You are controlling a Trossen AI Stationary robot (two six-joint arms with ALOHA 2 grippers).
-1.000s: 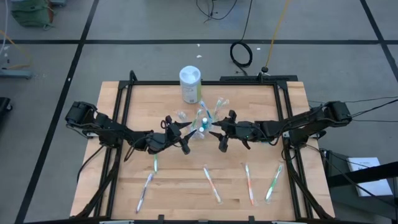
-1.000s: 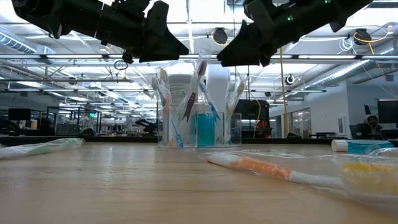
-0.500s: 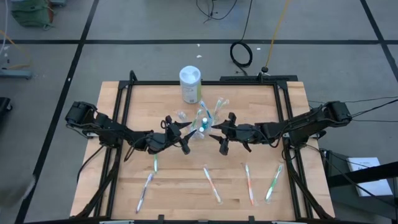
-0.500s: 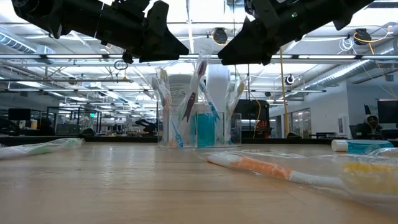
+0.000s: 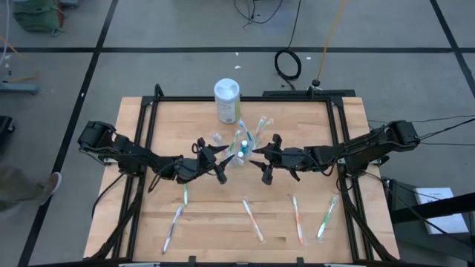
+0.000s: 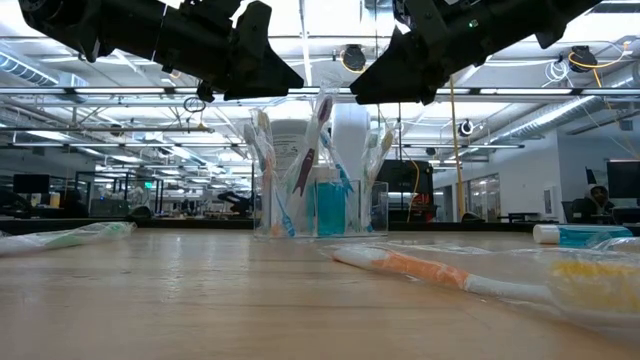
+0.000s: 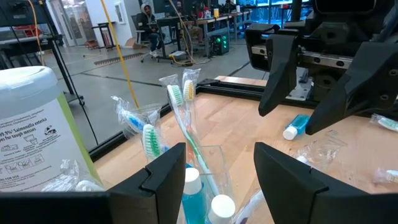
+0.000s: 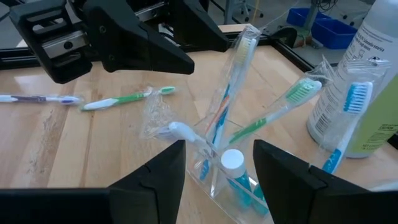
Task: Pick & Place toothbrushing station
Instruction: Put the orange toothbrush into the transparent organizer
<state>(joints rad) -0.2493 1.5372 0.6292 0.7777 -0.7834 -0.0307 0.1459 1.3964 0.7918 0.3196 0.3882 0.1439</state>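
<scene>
**Both grippers poised beside the brush-filled cup at table centre**

Clear plastic cup [image 5: 242, 145] upright near the middle of the wooden table [image 5: 312, 119], a little toward the far edge, just in front of the white canister [image 5: 227, 100] with the green label. Inside the cup: several wrapped toothbrushes [image 7: 179, 118] standing handle-down, heads up, long axes near vertical but fanned outward, plus teal white-capped toothpaste tubes [image 6: 330, 205] standing cap-up. In the right wrist view, 1 green-headed brush [image 8: 292, 99] leaning well out of the cup toward the canister, another [image 8: 236, 68] steeply tilted with its bristles at the top.

Left gripper [image 5: 215, 157] raised off the table just beside the cup on the left-arm side, fingers [image 7: 165, 180] apart, holding nothing, cup showing between them in the left wrist view. Right gripper [image 5: 267, 157] raised just beside the cup on the opposite side, fingers [image 8: 158, 177] likewise spread and empty, framing the cup. Neither touching the cup.

On the near half of the table, loose brushes lying flat, long axes roughly front-to-back: a green-handled 1 [image 5: 185, 194] and a pale 1 [image 5: 173, 226] on the left, a white 1 [image 5: 253, 219] slanted at centre, an orange-handled 1 [image 5: 297, 216] and a green 1 [image 5: 326, 216] on the right. A loose teal tube [image 6: 580, 235] lying on its side at the right in the low view.
</scene>
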